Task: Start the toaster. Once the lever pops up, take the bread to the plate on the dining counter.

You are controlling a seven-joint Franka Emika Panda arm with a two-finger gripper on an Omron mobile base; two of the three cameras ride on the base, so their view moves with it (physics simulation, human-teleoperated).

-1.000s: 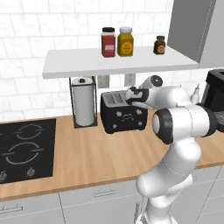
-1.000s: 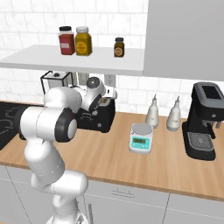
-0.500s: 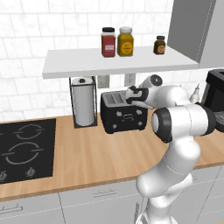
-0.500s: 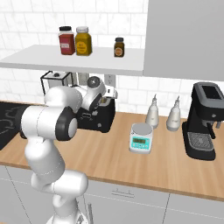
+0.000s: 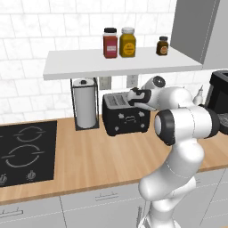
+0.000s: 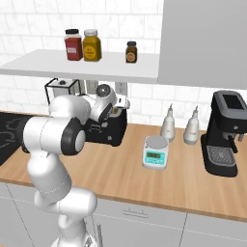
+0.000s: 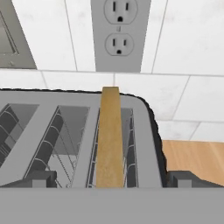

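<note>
Black toaster sat on the wooden wall counter, just right of the paper towel roll, under the white shelf. Bread stood upright in its right-hand slot, top edge poking out. Gripper hovered right above that slice, fingertips spread wide either side, gripping nothing.

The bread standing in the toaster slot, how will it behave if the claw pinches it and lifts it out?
The bread is a thin slice standing on edge, so probably light. It may crumble or dent under a hard pinch. Sitting between the toaster's slot wires, it could snag unless the open claw lifts it straight up.
</note>
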